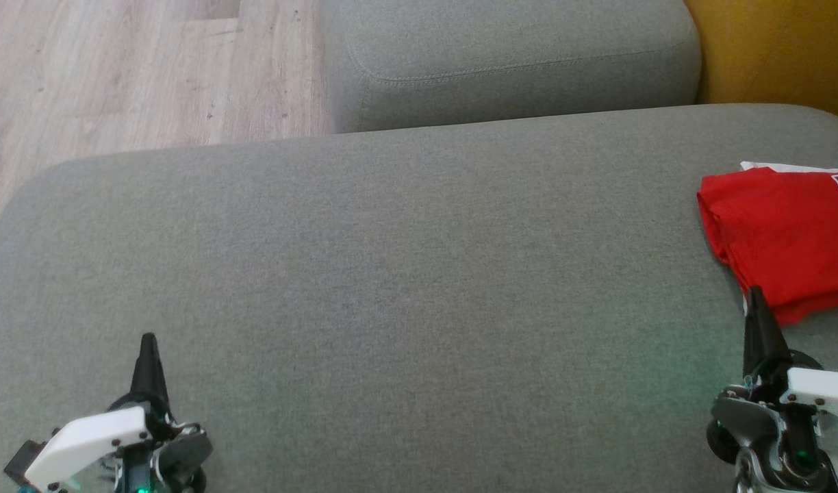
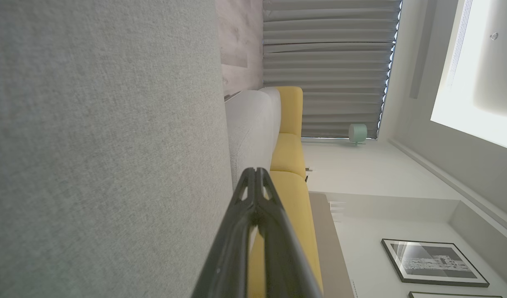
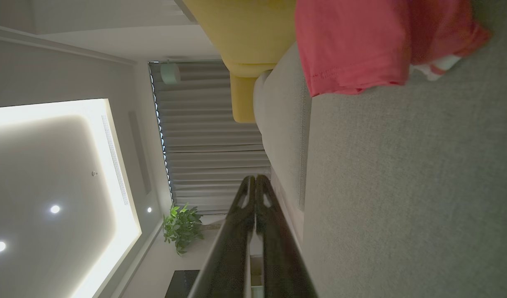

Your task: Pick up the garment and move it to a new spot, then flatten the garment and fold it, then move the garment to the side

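Folded red garment just beyond closed right gripper, left gripper closed too

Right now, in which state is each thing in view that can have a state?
red garment: folded, lying on the grey sofa cushion, at its right end.
left pincer: shut, empty, over the cushion.
right pincer: shut, empty, not gripping the garment.
curtain: drawn shut.
ceiling spotlights: lit.
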Controlling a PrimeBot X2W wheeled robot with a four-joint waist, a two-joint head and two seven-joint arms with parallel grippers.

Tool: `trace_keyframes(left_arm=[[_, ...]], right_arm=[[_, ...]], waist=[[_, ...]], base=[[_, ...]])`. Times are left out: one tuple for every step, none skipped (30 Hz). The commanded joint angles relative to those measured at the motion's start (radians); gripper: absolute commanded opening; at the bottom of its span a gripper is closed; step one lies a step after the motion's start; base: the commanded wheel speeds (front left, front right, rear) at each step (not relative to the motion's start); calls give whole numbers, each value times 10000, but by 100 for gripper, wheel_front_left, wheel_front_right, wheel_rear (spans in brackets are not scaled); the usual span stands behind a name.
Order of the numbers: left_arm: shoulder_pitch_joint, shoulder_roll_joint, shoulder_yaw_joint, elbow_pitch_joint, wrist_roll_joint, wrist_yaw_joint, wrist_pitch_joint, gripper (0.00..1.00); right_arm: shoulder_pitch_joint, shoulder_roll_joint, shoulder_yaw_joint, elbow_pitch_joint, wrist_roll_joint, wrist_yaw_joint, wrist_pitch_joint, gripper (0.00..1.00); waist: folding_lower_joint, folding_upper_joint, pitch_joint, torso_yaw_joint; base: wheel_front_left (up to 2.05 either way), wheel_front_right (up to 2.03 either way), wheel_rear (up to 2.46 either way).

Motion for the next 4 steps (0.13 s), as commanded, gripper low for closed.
trace_keyframes(left_arm=[[-503,43,391,-278,145,-65,51,0],[-503,42,392,-278,146,-65,51,0],[-503,42,392,-278,146,-65,51,0],[-503,42,393,-278,146,-65,52,0]], right_arm=[[-478,-66,206,-317,-9,-7,64,0],[-478,-66,206,-317,-10,-7,64,0],[-478,-66,206,-317,-10,-7,64,0],[-478,-66,206,-317,-10,-7,64,0]], waist=[[0,0,0,0],[0,0,0,0],[0,0,0,0],[0,0,0,0]], base=[[0,0,0],[0,0,0],[0,0,0],[0,0,0]])
